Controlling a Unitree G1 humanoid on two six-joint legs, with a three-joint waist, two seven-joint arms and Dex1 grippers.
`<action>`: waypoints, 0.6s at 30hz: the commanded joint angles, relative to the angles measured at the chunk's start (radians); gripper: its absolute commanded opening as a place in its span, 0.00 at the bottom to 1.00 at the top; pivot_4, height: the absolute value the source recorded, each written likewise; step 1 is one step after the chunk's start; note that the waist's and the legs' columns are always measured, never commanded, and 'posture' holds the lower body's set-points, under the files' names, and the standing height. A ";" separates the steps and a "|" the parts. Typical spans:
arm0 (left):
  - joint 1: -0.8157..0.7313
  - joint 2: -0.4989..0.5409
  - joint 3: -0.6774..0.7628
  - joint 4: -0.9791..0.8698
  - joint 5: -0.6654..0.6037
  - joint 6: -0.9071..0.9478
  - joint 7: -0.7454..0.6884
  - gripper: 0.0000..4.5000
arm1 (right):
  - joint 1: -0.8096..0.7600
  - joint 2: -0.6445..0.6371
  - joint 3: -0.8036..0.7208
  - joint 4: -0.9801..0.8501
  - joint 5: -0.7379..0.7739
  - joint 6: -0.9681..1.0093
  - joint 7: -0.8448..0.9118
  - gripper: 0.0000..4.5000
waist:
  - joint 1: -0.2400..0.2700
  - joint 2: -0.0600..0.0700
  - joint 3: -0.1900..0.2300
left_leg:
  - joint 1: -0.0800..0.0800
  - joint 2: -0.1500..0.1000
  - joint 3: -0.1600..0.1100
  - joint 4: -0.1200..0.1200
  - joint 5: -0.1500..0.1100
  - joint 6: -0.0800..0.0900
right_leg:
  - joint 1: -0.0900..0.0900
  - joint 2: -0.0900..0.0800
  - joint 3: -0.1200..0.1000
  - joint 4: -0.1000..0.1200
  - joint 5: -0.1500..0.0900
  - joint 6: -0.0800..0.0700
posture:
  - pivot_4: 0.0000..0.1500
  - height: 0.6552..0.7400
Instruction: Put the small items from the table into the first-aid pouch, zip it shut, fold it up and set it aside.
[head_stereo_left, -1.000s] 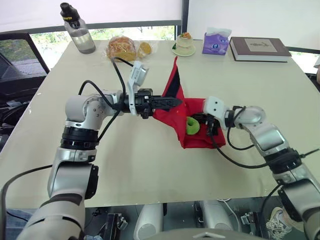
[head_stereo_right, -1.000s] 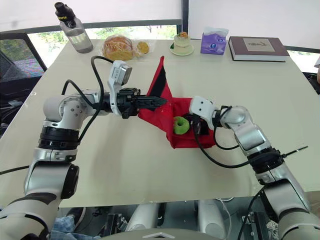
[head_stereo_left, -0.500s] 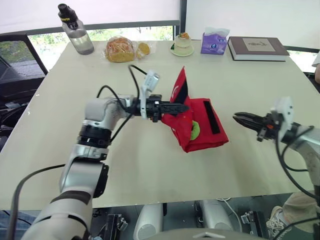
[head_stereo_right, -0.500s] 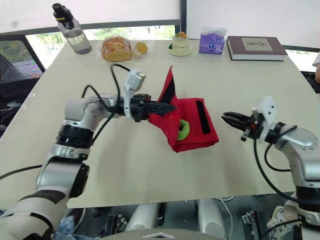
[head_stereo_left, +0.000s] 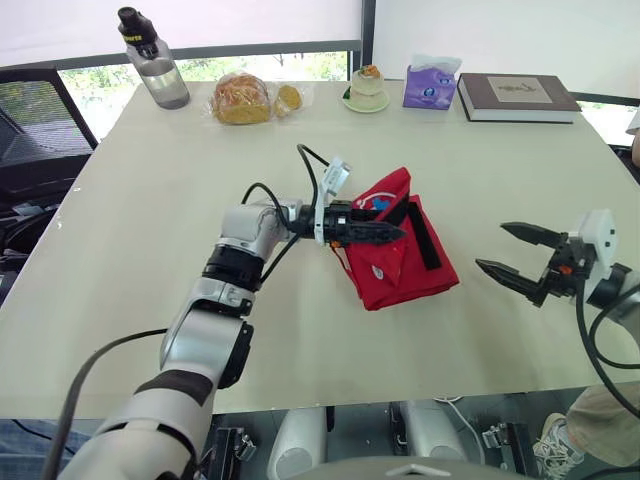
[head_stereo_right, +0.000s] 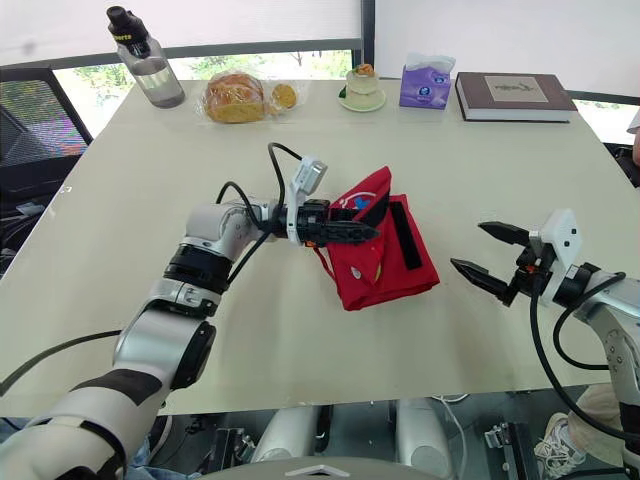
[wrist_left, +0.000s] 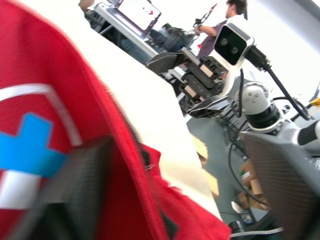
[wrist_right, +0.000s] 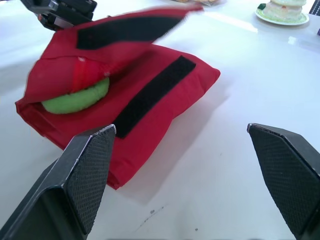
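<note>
While the left pincer (head_stereo_left: 385, 234) opens at the raised flap (head_stereo_left: 384, 194) of the pouch (head_stereo_left: 405, 280), a green roll (wrist_right: 75, 97) sits inside at the mouth, which faces left. The pouch lies mid-table (head_stereo_left: 300, 340), its black strip (head_stereo_left: 421, 238) running near to far. Well to its right, the right pincer (head_stereo_left: 490, 247) hovers spread wide, fingertips pointing left.

The cream table (head_stereo_left: 480, 180) bears a red pouch (head_stereo_left: 400, 275), bottle (head_stereo_left: 150, 65), bagged bread (head_stereo_left: 243, 98), plated cake (head_stereo_left: 368, 85), tissues (head_stereo_left: 432, 85) and book (head_stereo_left: 518, 97).
</note>
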 joint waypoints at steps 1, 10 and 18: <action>-0.012 -0.013 0.016 0.006 0.002 -0.021 -0.033 0.98 | 0.006 -0.022 -0.062 -0.038 0.024 -0.008 -0.009 1.00 | 0.000 0.000 0.000 | 0.000 0.000 0.000 0.000 0.000 0.000 | 0.000 0.000 0.000 0.000 0.000 0.000 | 1.00 1.00; -0.018 -0.054 0.058 0.040 -0.006 -0.004 -0.023 0.98 | 0.028 -0.026 -0.075 -0.047 0.029 -0.009 -0.018 1.00 | 0.000 0.000 0.000 | 0.000 0.000 0.000 0.000 0.000 0.000 | 0.000 0.000 0.000 0.000 0.000 0.000 | 1.00 1.00; -0.014 -0.100 0.128 0.072 -0.053 0.042 -0.005 0.98 | 0.044 -0.028 -0.076 -0.049 0.021 -0.018 -0.025 1.00 | 0.000 0.000 0.000 | 0.000 0.000 0.000 0.000 0.000 0.000 | 0.000 0.000 0.000 0.000 0.000 0.000 | 1.00 1.00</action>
